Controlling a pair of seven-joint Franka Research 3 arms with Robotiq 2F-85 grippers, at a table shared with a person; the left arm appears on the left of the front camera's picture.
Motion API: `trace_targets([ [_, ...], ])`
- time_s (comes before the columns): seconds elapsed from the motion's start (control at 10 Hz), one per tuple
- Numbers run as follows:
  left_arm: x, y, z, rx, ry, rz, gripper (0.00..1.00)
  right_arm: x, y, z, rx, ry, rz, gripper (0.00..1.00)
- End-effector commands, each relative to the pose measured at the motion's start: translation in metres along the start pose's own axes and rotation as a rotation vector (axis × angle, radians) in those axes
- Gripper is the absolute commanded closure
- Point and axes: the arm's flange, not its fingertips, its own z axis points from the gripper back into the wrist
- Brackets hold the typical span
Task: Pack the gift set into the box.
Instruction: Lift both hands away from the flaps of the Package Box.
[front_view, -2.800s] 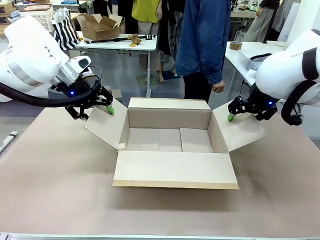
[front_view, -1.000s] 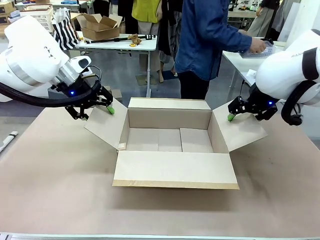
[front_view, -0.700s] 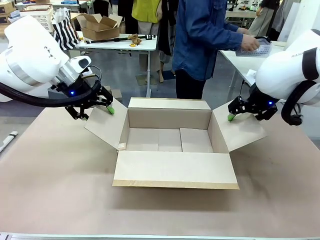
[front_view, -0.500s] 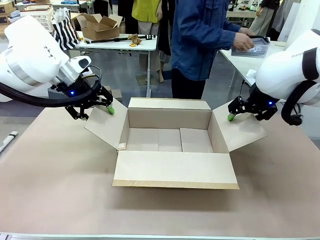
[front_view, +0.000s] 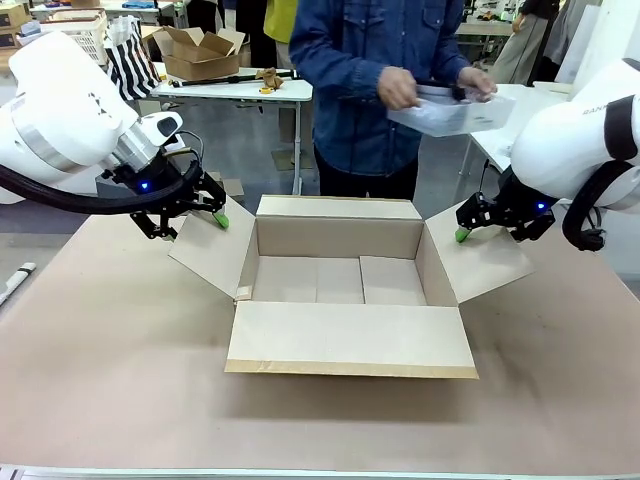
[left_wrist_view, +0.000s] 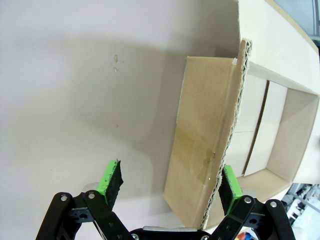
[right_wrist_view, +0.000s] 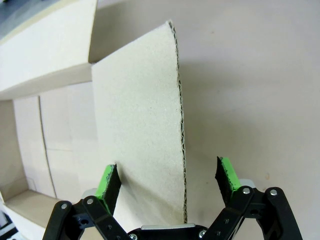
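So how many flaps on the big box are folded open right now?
4. The box has its near flap flat toward the camera, far flap by the person, left flap between the left gripper's fingers, right flap between the right gripper's.

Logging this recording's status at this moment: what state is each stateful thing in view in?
box: open, empty, four flaps spread.
gift set: held in the air by the person's hands, beyond the box.
left gripper: open, straddling the left flap's edge.
right gripper: open, straddling the right flap's edge.
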Motion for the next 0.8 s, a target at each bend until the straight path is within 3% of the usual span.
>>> trace_targets([
  [0.0, -0.0013, -0.0028, 0.0006, 0.020, -0.005, 0.009, 0.00, -0.0026, -0.0001, -0.0008, -0.015, -0.022, -0.005, 0.00],
  [0.7, -0.0013, -0.0028, 0.0006, 0.020, -0.005, 0.009, 0.00, -0.0026, -0.0001, -0.0008, -0.015, -0.022, -0.005, 0.00],
])
